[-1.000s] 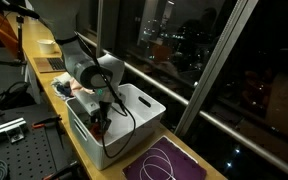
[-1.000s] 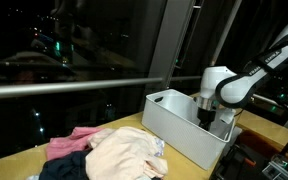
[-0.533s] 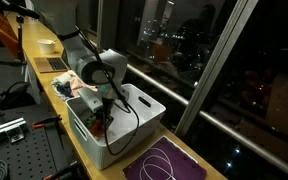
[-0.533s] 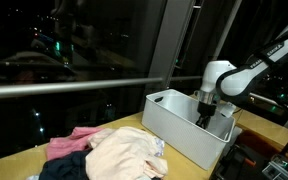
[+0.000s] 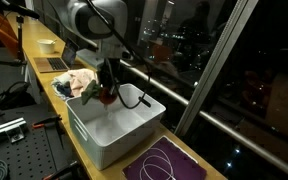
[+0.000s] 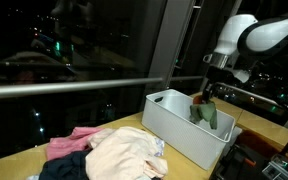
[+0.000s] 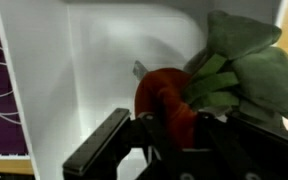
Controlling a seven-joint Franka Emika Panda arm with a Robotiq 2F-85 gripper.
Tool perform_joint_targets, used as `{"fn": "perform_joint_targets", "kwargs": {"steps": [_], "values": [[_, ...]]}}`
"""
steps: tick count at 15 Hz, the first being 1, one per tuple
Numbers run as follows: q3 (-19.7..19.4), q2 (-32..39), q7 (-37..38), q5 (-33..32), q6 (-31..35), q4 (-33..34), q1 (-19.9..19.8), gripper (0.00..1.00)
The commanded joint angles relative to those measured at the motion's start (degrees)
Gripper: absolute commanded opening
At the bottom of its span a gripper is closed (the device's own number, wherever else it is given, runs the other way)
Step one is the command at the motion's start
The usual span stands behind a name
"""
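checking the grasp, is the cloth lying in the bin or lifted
Lifted: the red and green cloth hangs from the shut gripper above the white bin; the wrist view shows the bin's empty white inside beneath.

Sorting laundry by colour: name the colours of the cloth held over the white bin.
The cloth is sage green with a rust-red part; clearest in wrist view.

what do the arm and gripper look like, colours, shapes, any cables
The arm is white, built of thick rounded segments with round joint caps. The gripper is black, with flat, blocky fingers. In an exterior view a thin black cable seems to hang near the wrist. No markings can be made out.
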Motion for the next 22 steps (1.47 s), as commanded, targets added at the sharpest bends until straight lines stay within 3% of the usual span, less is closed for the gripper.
{"fn": "perform_joint_targets", "kwargs": {"steps": [1,4,10,13,17,18,19,20,22], "values": [[2.0,-8.1,3.3,-2.5,-8.1,2.1,3.0,0.04],[5.6,-8.8,7.4,-4.5,-14.3,8.2,6.1,0.04],[12.8,0.1,15.6,-10.0,-24.7,24.8,12.5,0.04],[14.0,6.7,17.8,-12.5,-28.0,32.3,15.8,0.04],[12.8,13.1,17.2,-13.5,-31.6,40.0,19.1,0.04],[12.5,14.4,16.9,-13.4,-32.4,41.5,19.5,0.16],[12.2,15.3,16.8,-13.2,-33.0,42.5,19.9,0.42],[11.8,16.2,16.6,-13.1,-33.4,43.5,20.2,0.44],[11.3,17.2,16.3,-12.7,-34.1,44.5,20.3,0.58]]}}
